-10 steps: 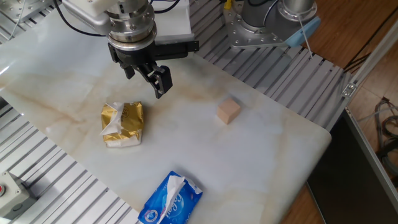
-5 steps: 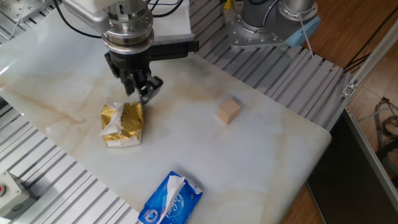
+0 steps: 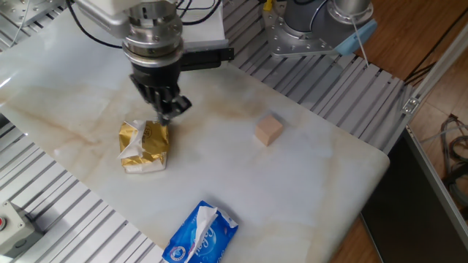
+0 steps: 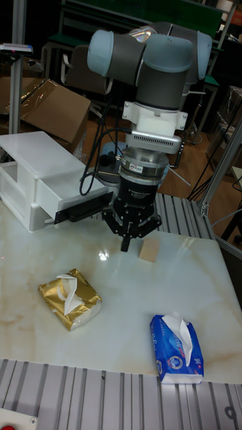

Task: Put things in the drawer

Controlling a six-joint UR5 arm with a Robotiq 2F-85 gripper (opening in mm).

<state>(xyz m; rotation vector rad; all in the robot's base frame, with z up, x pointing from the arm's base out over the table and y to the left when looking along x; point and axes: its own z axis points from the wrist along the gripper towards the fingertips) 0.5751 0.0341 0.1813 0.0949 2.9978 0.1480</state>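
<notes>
Pale marble tabletop (image 3: 307, 183) fills the fixed view, edged by ribbed aluminium rails. The gripper (image 3: 167, 111) hangs upper left of centre, high above the table, beyond a gold foil packet (image 3: 144, 145); its black fingers are drawn close together and hold nothing. A second ago the fingers were spread wider and sat further right, so they have closed and moved toward the packet. The small tan wooden cube (image 3: 268, 131) lies right of centre, well apart from the gripper, unmoved. A blue-and-white tissue pack (image 3: 200, 234) lies at the bottom edge. In the tall fixed view, the white drawer unit (image 4: 40, 176) stands at the left, its black-fronted drawer pulled open, with the cube (image 4: 148, 250) just right of the gripper (image 4: 126, 242)
</notes>
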